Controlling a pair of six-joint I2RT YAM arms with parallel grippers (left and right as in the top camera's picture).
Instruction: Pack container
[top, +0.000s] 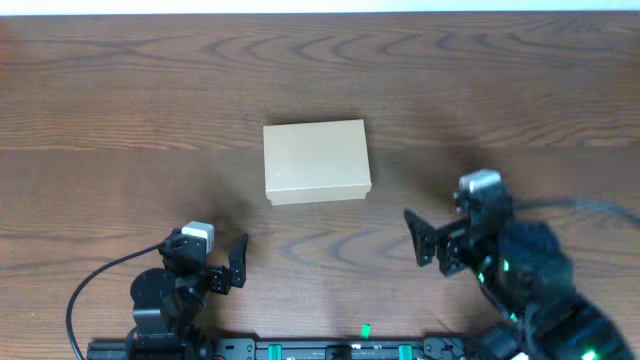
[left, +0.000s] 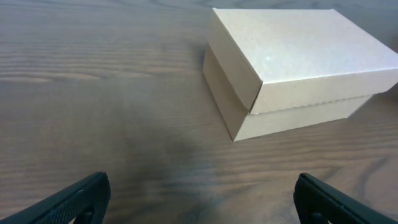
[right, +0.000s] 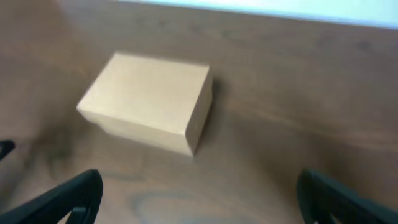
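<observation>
Grippers, two of them, both stand spread wide with nothing between their jaws: the left gripper (top: 232, 272) low on the near side of the table (top: 120, 100), the right gripper (top: 432, 247) across from it, a touch farther from the near edge. Each has two dark fingers, and each wrist view shows only its own pair, poking in at the bottom corners with bare wood between them, for the left gripper (left: 199, 211) as for the right gripper (right: 202, 208). Only the overhead view takes in both arms at once, plus a black cable (top: 75, 300) looping off the left arm. One container (top: 317, 162) sits on the table, a plain tan box, lid down, touched by neither gripper. From above it lies at about 1 o'clock from the left gripper and about 10 o'clock from the right, apart from both. From above you see its flat top and a strip of its near side. The left wrist view shows the container (left: 298, 62) at about 1 o'clock and adds what the overhead cannot: the lid (left: 280, 43) overlapping the lower walls, with a seam running along the front and a corner turned toward the camera. The right wrist view is blurred; in it the container (right: 149, 99) sits at about 11 o'clock, one corner nearest, and a pale strip runs along the far edge of the table. A small dark shape at that view's left edge I cannot make out.
</observation>
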